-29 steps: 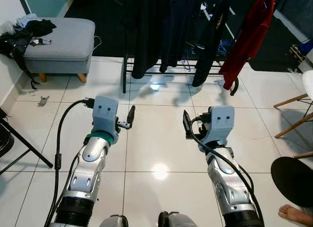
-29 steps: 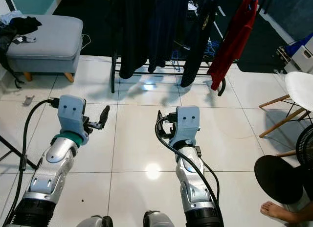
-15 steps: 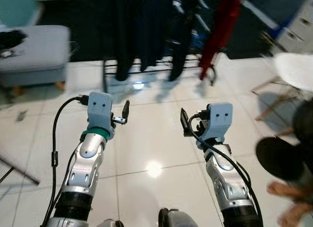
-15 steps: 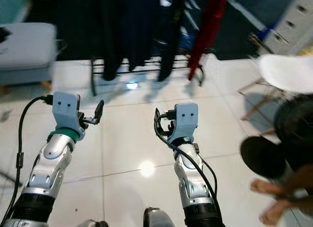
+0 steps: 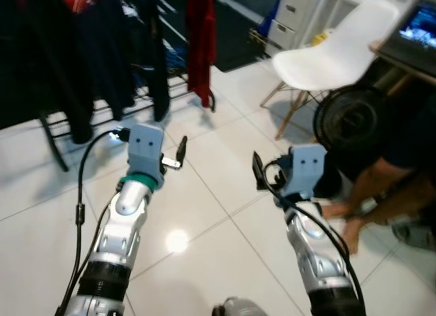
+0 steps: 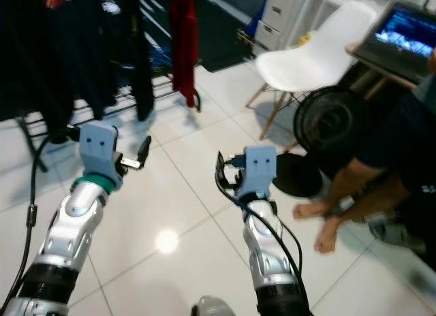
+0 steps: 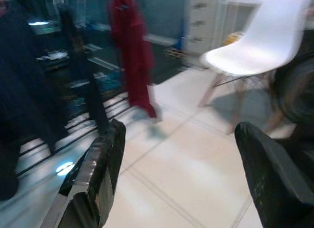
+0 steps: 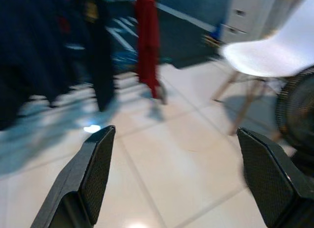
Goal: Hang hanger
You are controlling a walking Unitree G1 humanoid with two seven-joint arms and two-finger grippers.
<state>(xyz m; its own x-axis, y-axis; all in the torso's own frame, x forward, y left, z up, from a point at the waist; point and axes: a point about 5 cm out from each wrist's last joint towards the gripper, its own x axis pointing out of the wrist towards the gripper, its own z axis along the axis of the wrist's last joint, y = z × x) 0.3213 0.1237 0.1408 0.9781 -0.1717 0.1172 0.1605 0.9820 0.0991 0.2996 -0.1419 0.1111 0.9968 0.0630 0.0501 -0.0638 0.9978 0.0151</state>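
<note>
A clothes rack (image 5: 102, 50) with dark garments and one red garment (image 5: 200, 37) stands at the far left on the white tiled floor. No loose hanger can be made out. My left gripper (image 5: 178, 154) is held out over the floor in front of the rack, open with nothing between its fingers (image 7: 105, 159). To its right, my right gripper (image 5: 257, 174) is also raised over the tiles, open and empty, with its fingers (image 8: 95, 164) spread wide. The frames are somewhat blurred.
A white chair (image 5: 334, 50) on wooden legs stands at the far right, with a black fan (image 5: 351, 115) in front of it. A person (image 5: 402, 146) sits bent over at the right edge, bare feet (image 6: 320, 227) near my right arm. Drawers (image 5: 293, 16) stand behind.
The whole view has swung to the right: the rack has shifted left, and the chair, fan and person have come into view. Both arms keep the same pose, grippers unchanged.
</note>
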